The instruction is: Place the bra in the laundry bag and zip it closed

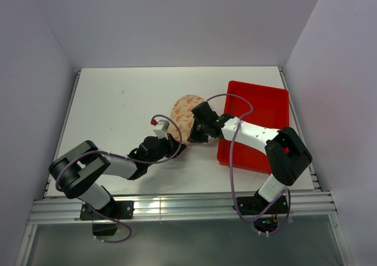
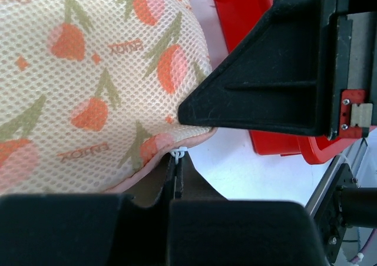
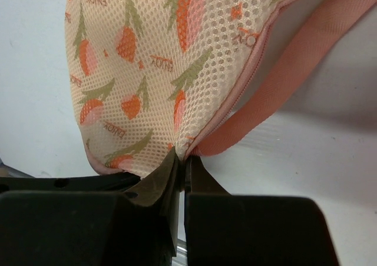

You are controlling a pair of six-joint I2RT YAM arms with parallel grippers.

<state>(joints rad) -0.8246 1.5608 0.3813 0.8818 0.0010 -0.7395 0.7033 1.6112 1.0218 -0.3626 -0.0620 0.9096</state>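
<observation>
The laundry bag (image 1: 185,108) lies mid-table, cream-pink mesh with orange-red print. It fills the left wrist view (image 2: 88,72) and the right wrist view (image 3: 159,54). My left gripper (image 1: 177,145) (image 2: 175,161) is shut on the small white zipper pull (image 2: 179,154) at the bag's pink edge. My right gripper (image 1: 193,138) (image 3: 183,158) is shut on the bag's near edge, where the pink loop (image 3: 283,83) joins the zipper seam (image 3: 250,77). The zipper run seen there looks closed. The bra is not in view.
A red plastic tray (image 1: 262,110) stands right of the bag, also in the left wrist view (image 2: 241,7). The right gripper's black body (image 2: 283,72) hangs close over the bag's edge. White table (image 1: 118,101) spreads to the left and back.
</observation>
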